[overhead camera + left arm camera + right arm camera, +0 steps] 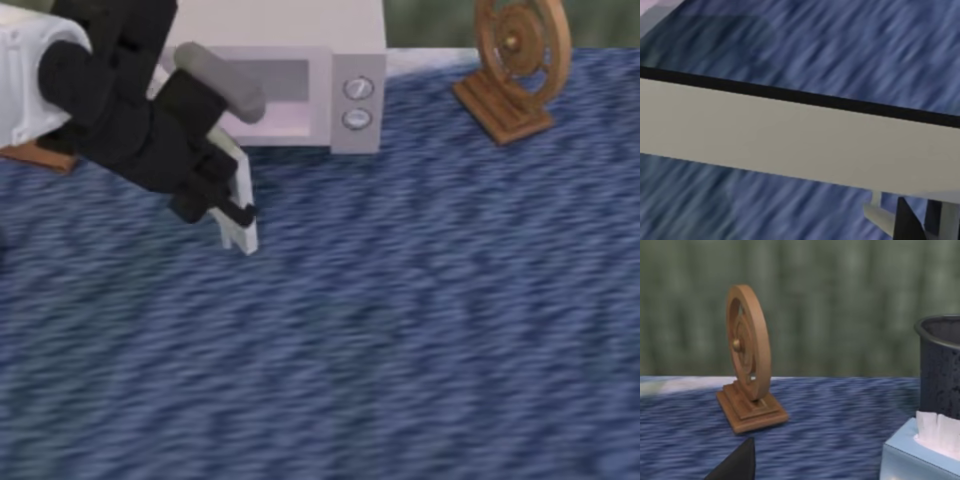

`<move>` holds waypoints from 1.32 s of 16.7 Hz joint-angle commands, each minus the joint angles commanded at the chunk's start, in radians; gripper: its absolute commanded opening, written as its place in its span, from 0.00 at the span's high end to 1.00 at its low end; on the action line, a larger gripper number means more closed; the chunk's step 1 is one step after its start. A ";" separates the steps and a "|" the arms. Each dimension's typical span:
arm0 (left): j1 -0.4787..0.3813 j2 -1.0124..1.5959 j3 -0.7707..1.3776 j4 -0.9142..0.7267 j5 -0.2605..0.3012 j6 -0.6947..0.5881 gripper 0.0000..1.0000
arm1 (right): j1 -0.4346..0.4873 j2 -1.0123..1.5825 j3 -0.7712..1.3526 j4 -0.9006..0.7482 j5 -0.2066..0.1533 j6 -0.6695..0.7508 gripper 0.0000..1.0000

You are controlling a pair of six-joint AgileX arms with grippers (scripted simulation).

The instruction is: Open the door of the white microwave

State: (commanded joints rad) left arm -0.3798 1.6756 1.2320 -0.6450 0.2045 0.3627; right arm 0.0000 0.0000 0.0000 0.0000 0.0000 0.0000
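microwave (pixel 300 60) at top-left of table (pixel 420 330), far edge, knob strip (pixel 357 103) on its right end with two silver knobs. door (pixel 240 195) swung out toward the table's near side, seen edge-on, hinged on the left; pale interior (pixel 285 110) exposed. left gripper (pixel 232 208) at the door's free edge, black fingers (pixel 243 212) clamped on it near the outer end. left arm reaching in from top-left, covering the oven's left part. left wrist view: door as a wide pale band (pixel 790 135) with dark top edge, blue cloth behind. right gripper out of the top view; one dark fingertip (pixel 737 465) only in the right wrist view, state impossible to tell. wooden wheel (pixel 515 60) on a stand at far right, well apart from the oven. tissue box (pixel 917 455) and dark bin (pixel 940 365) in right wrist view.
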 joint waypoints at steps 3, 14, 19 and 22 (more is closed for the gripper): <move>0.032 -0.012 -0.018 -0.021 0.037 0.078 1.00 | 0.000 0.000 0.000 0.000 0.000 0.000 0.00; 0.045 -0.026 -0.019 -0.021 0.053 0.107 1.00 | 0.000 0.000 0.000 0.000 0.000 0.000 0.00; 0.045 -0.026 -0.019 -0.021 0.053 0.107 1.00 | 0.000 0.000 0.000 0.000 0.000 0.000 0.00; 0.045 -0.026 -0.019 -0.021 0.053 0.107 1.00 | 0.000 0.000 0.000 0.000 0.000 0.000 0.00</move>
State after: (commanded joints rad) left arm -0.3346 1.6498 1.2135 -0.6658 0.2580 0.4697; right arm 0.0000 0.0000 0.0000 0.0000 0.0000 0.0000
